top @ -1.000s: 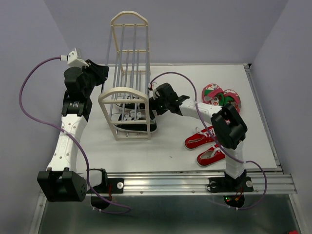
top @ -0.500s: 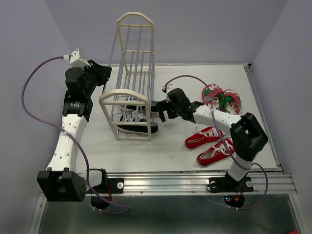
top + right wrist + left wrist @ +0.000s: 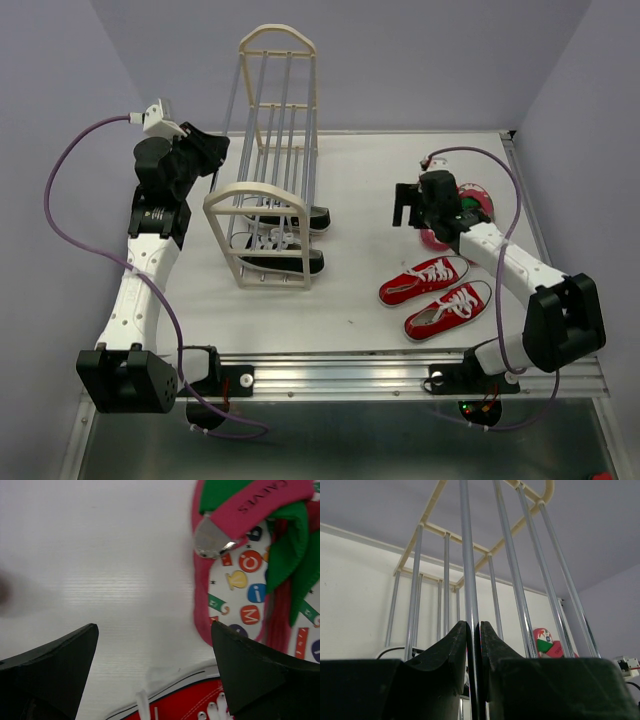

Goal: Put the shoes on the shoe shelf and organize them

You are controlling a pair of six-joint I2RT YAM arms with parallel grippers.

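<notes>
Fingers of L gripper [image 3: 473, 630] are clamped on a silver rod [image 3: 466, 555] of the shoe shelf [image 3: 268, 170], which stands upright mid-left on the table [image 3: 350, 290]. We see black sneakers [image 3: 285, 262] low inside it. R gripper [image 3: 155, 635] hangs w/ fingers wide apart over the flip-flops [image 3: 245, 580]. Red sneakers [image 3: 435, 295] lie on the table just beside them, nearer the arm bases.

Our white worktop [image 3: 360, 190], boxed in lilac
We see plain lilac walls [image 3: 430, 60] closing three sides of the worktop, soft even light, and a metal rail [image 3: 380, 371] along its near edge.
</notes>
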